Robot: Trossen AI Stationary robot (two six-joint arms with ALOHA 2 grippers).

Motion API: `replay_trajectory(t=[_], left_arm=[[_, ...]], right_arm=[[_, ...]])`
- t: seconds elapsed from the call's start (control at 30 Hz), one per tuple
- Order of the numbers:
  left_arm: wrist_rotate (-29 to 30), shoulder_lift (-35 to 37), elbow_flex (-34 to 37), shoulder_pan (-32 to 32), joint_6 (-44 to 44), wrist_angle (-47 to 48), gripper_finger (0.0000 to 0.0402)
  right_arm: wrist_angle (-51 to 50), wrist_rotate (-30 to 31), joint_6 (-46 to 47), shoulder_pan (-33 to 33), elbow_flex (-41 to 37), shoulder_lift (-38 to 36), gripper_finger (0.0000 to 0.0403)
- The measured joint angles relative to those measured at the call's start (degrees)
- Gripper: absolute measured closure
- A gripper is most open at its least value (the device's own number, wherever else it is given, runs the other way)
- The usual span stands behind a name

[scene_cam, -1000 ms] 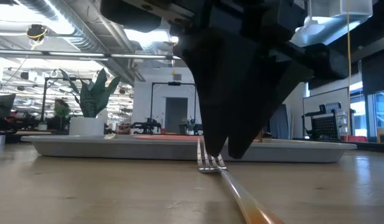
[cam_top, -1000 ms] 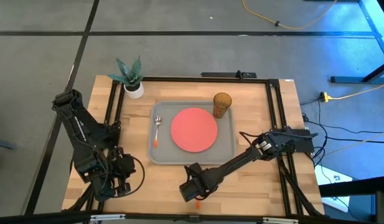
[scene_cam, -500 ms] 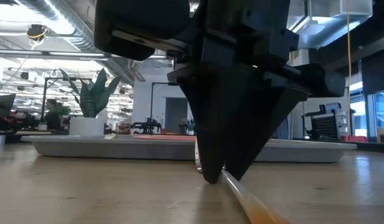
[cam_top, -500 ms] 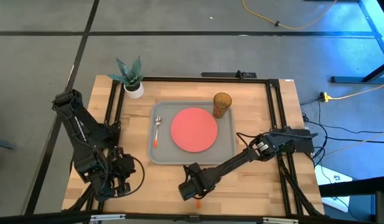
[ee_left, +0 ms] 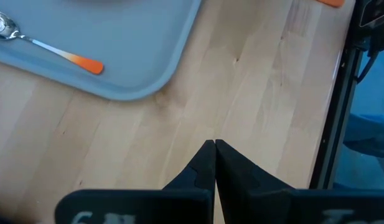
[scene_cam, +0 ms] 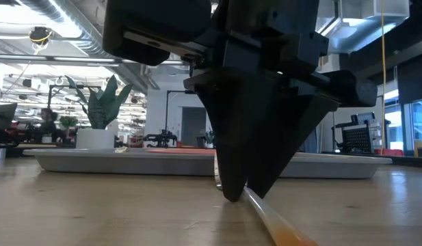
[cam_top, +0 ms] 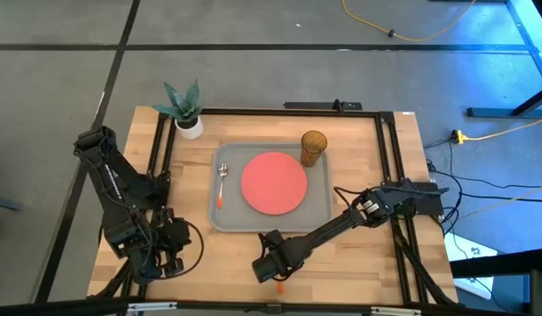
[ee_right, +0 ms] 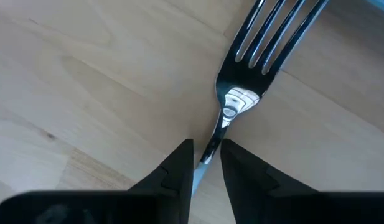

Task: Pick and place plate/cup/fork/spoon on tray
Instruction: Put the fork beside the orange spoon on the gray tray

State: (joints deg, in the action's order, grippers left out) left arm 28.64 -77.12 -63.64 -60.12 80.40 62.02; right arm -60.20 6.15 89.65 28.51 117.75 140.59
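The grey tray (cam_top: 319, 211) lies mid-table and bears the coral-red plate (cam_top: 274, 183), the amber cup (cam_top: 313, 147) at its far right corner, and the spoon (cam_top: 221, 183) along its left side. The spoon's orange handle tip also shows in the left wrist view (ee_left: 86, 63). The fork (ee_right: 257, 59) lies flat on the wood in front of the tray, and its orange handle tip (cam_top: 280, 282) points at the near edge. My right gripper (ee_right: 207, 149) stands over the fork, part open. My left gripper (ee_left: 215, 144) is shut and empty at the near left. My right gripper has the fork's thin neck (ee_right: 211, 144), just behind the tines, between its two fingers. The fingers (scene_cam: 232, 191) come from above, point down and lie across the fork. The fork lies flat on the table, and its handle (scene_cam: 269, 220) runs toward the near edge.
A small potted plant (cam_top: 186, 110) stands at the far left corner, beside the tray. Black frame rails (cam_top: 389, 175) run along the table's sides. Bare wood (cam_top: 209, 259) lies between the tray and the near edge.
My right gripper has gone down onto the fork until its fingertips reach the table at the fork's neck. In the low view the fingers now hide the tines. The fork has stayed flat on the wood.
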Motion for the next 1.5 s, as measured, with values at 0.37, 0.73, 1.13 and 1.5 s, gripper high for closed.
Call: replay_trajectory(t=[0.37, 0.73, 1.13, 1.5], left_arm=[[0.0, 0.0, 0.0, 0.0, 0.0, 0.0, 0.0401], [0.0, 0.0, 0.0, -0.1, 0.0, 0.0, 0.0401], [0.0, 0.0, 0.0, -0.1, -3.0, 0.0, 0.0401], [0.0, 0.0, 0.0, -0.1, -3.0, 0.0, 0.0401]], right_arm=[[0.2, 2.6, 0.1, 0.1, -0.1, 0.0, 0.0314], [3.3, -0.2, 0.3, 0.2, -0.1, 0.1, 0.0314], [2.9, 1.6, 0.3, 0.2, -0.2, 0.1, 0.0317], [2.4, 1.8, -0.8, 0.2, -0.1, 0.1, 0.0390]])
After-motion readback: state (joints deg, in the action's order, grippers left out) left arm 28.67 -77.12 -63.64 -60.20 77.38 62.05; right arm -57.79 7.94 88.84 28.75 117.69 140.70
